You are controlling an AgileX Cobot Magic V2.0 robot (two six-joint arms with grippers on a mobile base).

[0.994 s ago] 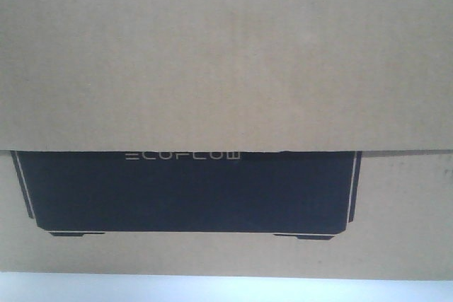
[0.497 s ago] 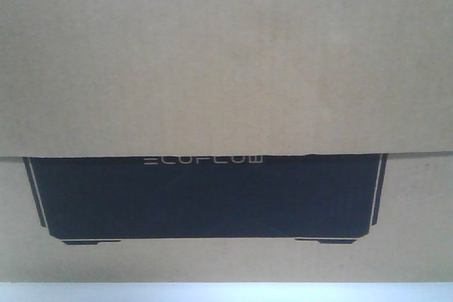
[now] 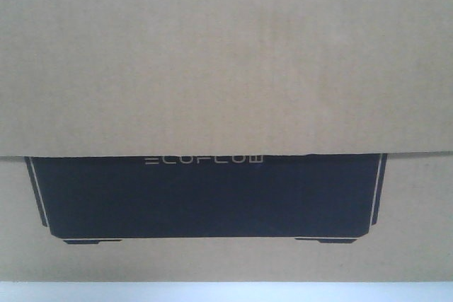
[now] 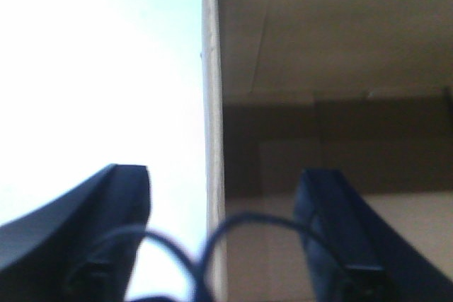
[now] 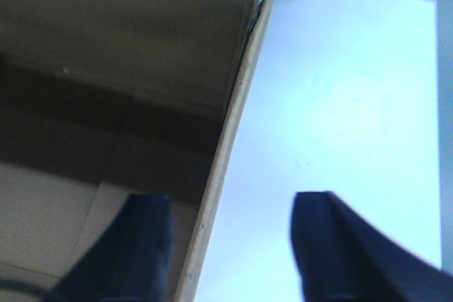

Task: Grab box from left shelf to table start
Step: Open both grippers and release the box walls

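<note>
Box (image 4: 214, 139) wall between end effector (image 4: 226, 196) fingers.

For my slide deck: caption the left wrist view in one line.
Left claw open, its fingers straddling the upright cardboard wall of the open box, one finger inside, one outside over the bright surface.

box (image 3: 226, 61): brown corrugated cardboard | black silhouette print, pale "ECOFLOW" lettering | fills front view
</note>
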